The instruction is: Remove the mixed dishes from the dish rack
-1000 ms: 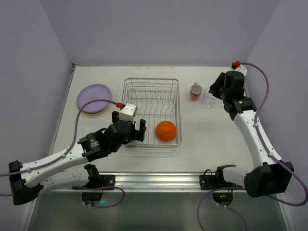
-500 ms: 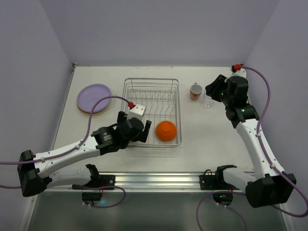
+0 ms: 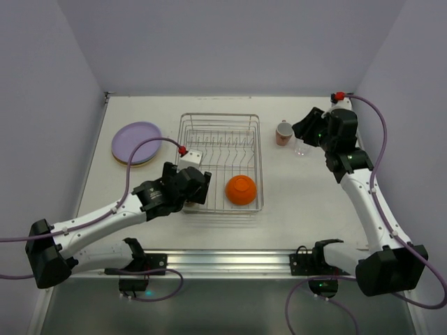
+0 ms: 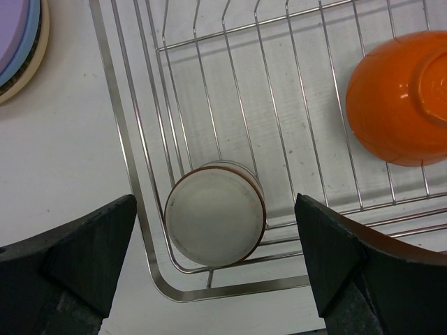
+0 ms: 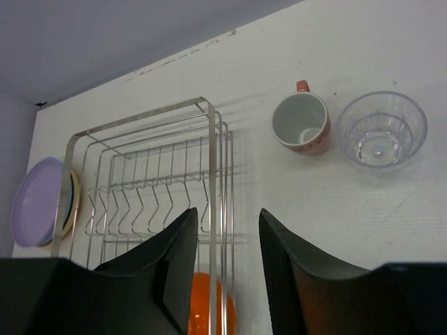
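Plates [image 3: 137, 143] lie stacked on the table [image 3: 314, 195] left of the dish rack [image 3: 220, 116] in the overhead view, lavender on top. We see the orange bowl [image 3: 241, 190] in the rack's near right corner. The pink mug [image 3: 283, 132] and clear glass [image 3: 302, 146] stand just beside each other on the table right of the rack. The left gripper [image 3: 193, 187] hangs over the rack's near left corner; the right gripper [image 3: 308, 127] hovers near the mug and glass.

From the left wrist we look straight down on the cream cup [image 4: 215, 213], standing in the rack's corner against the wires. The left fingers [image 4: 84, 258] are spread wide, one on each side of the cup, touching nothing and holding nothing. The bowl lies upside down, apart from the cup.

From the right wrist we find the right fingers [image 5: 174, 272] partly parted with a clear gap, gripping nothing; the rack's rim and the bowl show through the gap. Beyond, the mug stands upright with the glass just to its right.
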